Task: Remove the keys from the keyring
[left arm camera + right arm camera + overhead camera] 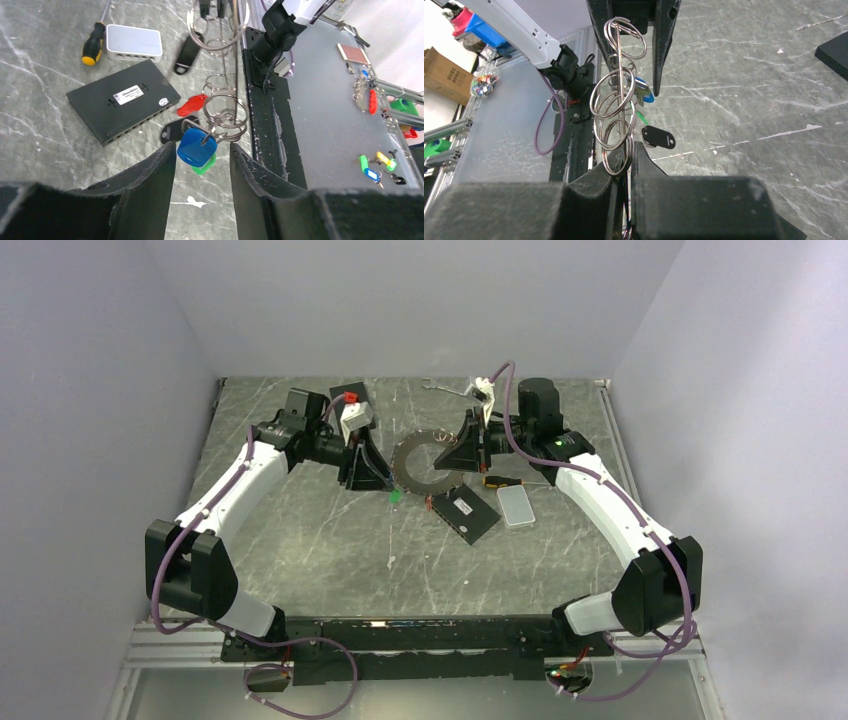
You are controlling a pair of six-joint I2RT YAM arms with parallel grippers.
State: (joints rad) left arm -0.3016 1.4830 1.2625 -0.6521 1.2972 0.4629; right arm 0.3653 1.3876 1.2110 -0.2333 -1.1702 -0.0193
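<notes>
The keyring (412,462) is a large flat grey ring with small metal rings round its edge at mid-table, held up off the surface. In the right wrist view my right gripper (624,160) is shut on its lowest ring (616,150). Tiny keys hang from the ring: a blue tag (196,147), a green one (206,165) behind it, a red one (191,105) and a dark one (171,131). My left gripper (202,147) is open, and the blue tag sits between its fingertips without being pinched. In the top view the left gripper (380,480) and right gripper (445,462) face each other across the ring.
A flat black box (466,513), a small white box (515,505) and a yellow-handled screwdriver (505,481) lie right of centre. A silver wrench (440,387) lies at the back. A black box sits at the back left. Walls close in on three sides.
</notes>
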